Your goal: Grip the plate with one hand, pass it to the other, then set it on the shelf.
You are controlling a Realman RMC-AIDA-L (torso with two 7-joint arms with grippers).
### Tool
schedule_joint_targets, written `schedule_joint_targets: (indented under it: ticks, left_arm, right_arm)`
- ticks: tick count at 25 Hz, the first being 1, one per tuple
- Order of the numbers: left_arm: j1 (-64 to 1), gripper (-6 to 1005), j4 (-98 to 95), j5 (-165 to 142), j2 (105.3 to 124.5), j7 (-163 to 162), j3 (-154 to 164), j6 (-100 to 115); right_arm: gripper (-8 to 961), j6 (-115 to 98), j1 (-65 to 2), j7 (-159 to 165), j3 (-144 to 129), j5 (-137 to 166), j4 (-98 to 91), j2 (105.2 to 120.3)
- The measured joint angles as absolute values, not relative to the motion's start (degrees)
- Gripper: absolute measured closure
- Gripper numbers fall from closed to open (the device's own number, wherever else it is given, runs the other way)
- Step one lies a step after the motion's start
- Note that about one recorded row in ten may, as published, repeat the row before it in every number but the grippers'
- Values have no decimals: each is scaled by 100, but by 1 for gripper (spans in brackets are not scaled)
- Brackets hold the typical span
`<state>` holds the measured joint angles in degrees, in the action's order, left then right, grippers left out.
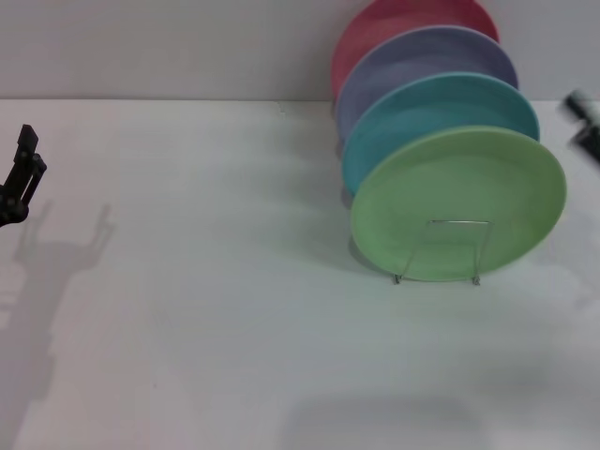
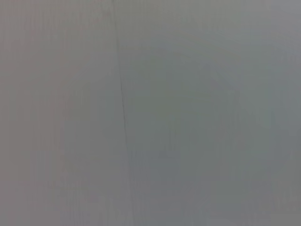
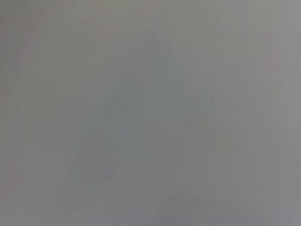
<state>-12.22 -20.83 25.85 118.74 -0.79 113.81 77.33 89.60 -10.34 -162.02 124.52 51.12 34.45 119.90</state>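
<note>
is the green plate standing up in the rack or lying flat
Standing on edge: the green plate leans at the front of the wire rack, ahead of the turquoise plate.

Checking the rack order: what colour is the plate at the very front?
Light green; the front plate shows best in the head view, standing upright in the wire rack.

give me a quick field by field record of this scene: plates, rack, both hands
green plate: upright, frontmost in the wire rack
behind it: turquoise plate, lavender plate, pink plate, in that order
surface: white table
left hand: at the left edge, away from the plates, holding nothing
right hand: at the right edge, only partly in view, not touching the plates
wrist views: only plain grey
</note>
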Motion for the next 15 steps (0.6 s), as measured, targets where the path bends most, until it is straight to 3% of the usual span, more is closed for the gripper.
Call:
schedule_joint_targets:
  ticks: [9,15]
  left_arm:
    - [-1185,186,-2037,2617,11874,-79,11369,7729]
    - [-1201,186,-1927,2627,11874,-79,11321,7717]
  right_arm:
    - [239,8622,-674,-15689,12523,2270,2490,11992]
    - [179,8504,-720,-15623,12496,555,1589,11990]
